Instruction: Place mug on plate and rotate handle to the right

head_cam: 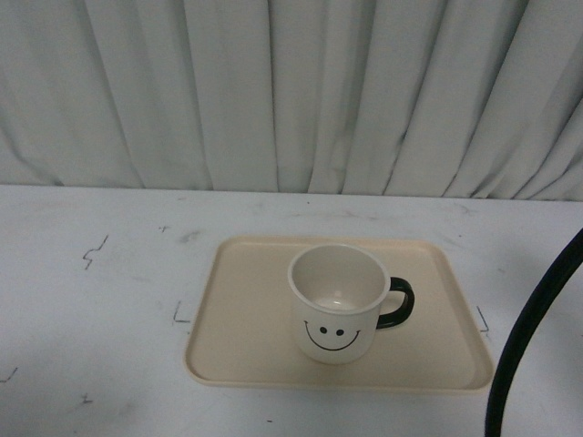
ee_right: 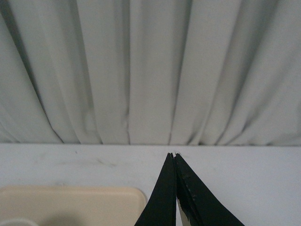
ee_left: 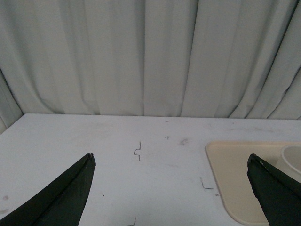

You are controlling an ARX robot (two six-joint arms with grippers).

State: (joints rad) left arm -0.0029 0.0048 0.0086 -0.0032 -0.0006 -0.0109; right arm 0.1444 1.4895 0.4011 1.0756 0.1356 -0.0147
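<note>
1. At the near edge of the left wrist view, the left gripper [ee_left: 171,188] has its two dark jaws spread wide, with white worktop and the left end of the beige plate showing between them.
2. Past the one jaw, more of the beige plate [ee_left: 230,174] shows, with a sliver of the mug's cream wall [ee_left: 294,160] at the picture's edge.
3. Seen from the right wrist, the right gripper [ee_right: 175,157] has its jaws pressed together into a single point, holding nothing, with the plate's corner [ee_right: 70,205] just beside them.
4. From the front camera, neither gripper shows; only a black cable [head_cam: 537,328] curves up along the right edge.
5. The cream-white mug [head_cam: 337,305] stands upright on the plate [head_cam: 246,328], slightly right of its middle and well inside the low rim.
6. The black loop handle [head_cam: 398,302] sticks out to the robot's right, roughly along the plate's long axis, which runs left to right across the worktop.
7. The black smiley face [head_cam: 332,335] on the mug's wall looks toward the robot, and the open mouth of the mug shows a pale, empty inside.
8. Small dark marks [head_cam: 94,251] are scattered over the worktop, and a pleated grey-white curtain [head_cam: 291,91] hangs behind it.
</note>
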